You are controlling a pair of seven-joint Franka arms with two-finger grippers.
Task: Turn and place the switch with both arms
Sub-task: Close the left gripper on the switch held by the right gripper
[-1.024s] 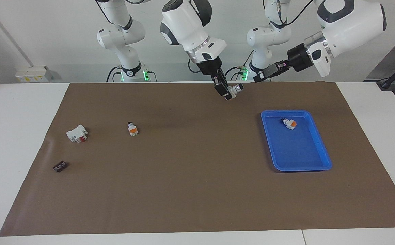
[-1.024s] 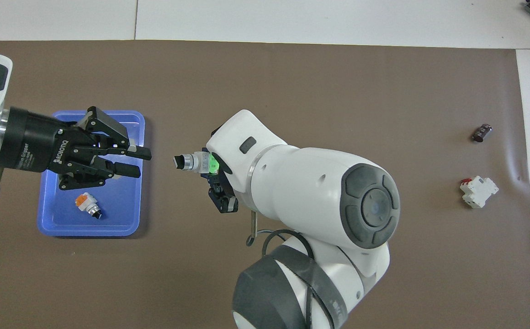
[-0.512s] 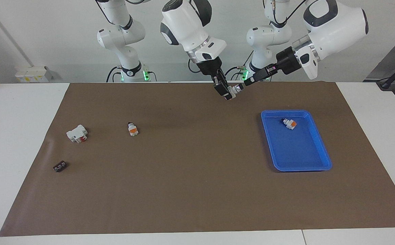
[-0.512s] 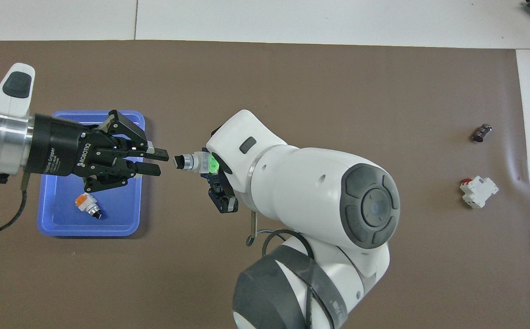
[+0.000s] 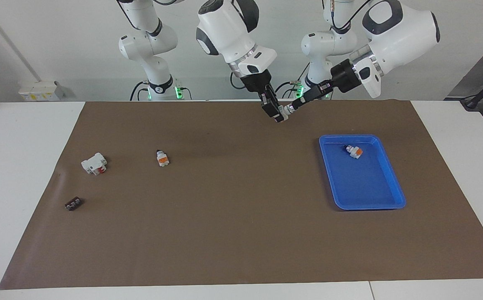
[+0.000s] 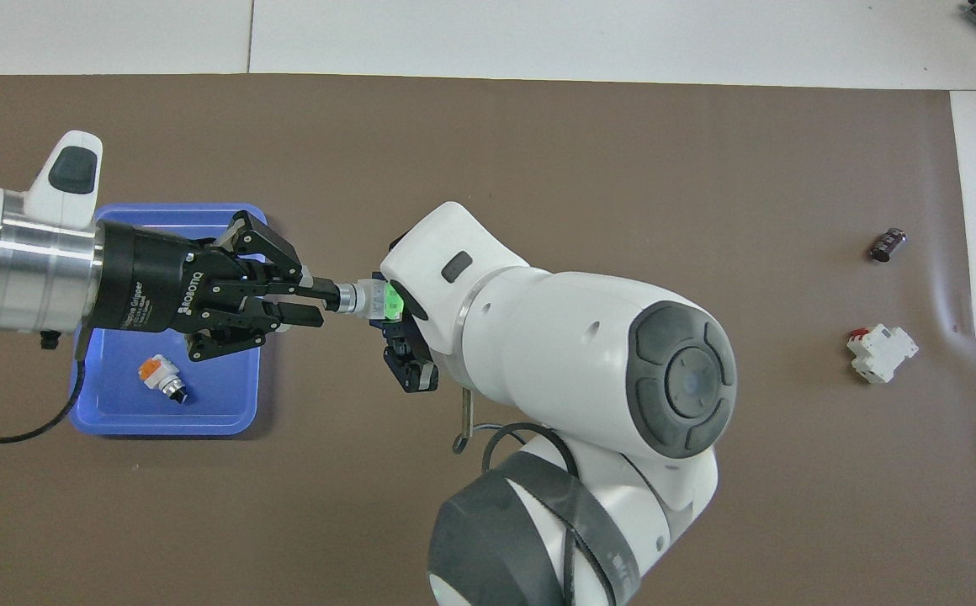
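The switch [image 5: 283,111], white-grey with a green face [image 6: 389,300] and a black knob end, hangs in the air over the brown mat near the robots' edge. My right gripper [image 5: 275,111] is shut on its body; in the overhead view the right arm hides most of that gripper. My left gripper [image 5: 294,104] comes in slanting down from the blue tray's end. Its open fingers [image 6: 318,287] reach the switch's knob end, with one fingertip over the knob in the overhead view.
A blue tray [image 5: 362,196] [image 6: 219,396] toward the left arm's end holds an orange-faced switch [image 5: 354,151] [image 6: 160,374]. Toward the right arm's end lie another orange-faced switch [image 5: 163,158], a white block with red [image 5: 94,163] [image 6: 881,353] and a small dark part [image 5: 73,203] [image 6: 887,244].
My left gripper has moved from over the tray to the switch's knob end, fingers still open. The right gripper and the switch have stayed in place.
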